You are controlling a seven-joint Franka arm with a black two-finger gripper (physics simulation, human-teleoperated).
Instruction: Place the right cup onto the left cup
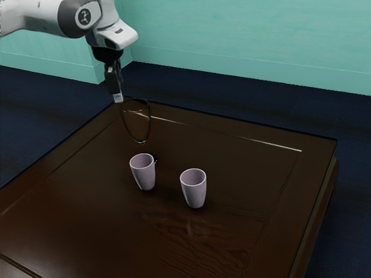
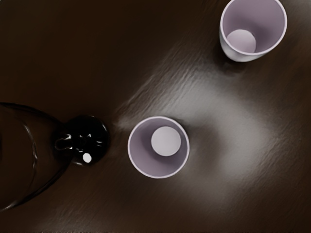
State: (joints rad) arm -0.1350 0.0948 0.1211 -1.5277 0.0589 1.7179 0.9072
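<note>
My gripper (image 1: 117,97) hangs above the far left part of the table, away from both cups; whether it is open or shut cannot be made out. Two pale purple cups stand upright and apart on the dark wooden table. One cup (image 1: 144,172) is at the exterior view's left, the other cup (image 1: 194,188) at its right and a little nearer that camera. From the wrist, both mouths face up: one cup (image 2: 159,165) lies beside a dark round object, the other cup (image 2: 252,17) farther from it.
A clear, thin-rimmed glass-like object (image 1: 149,120) stands behind the exterior view's left cup, close to my gripper. Its dark round part (image 2: 81,141) is near one cup. The table's raised edge (image 1: 324,174) runs along the exterior view's right.
</note>
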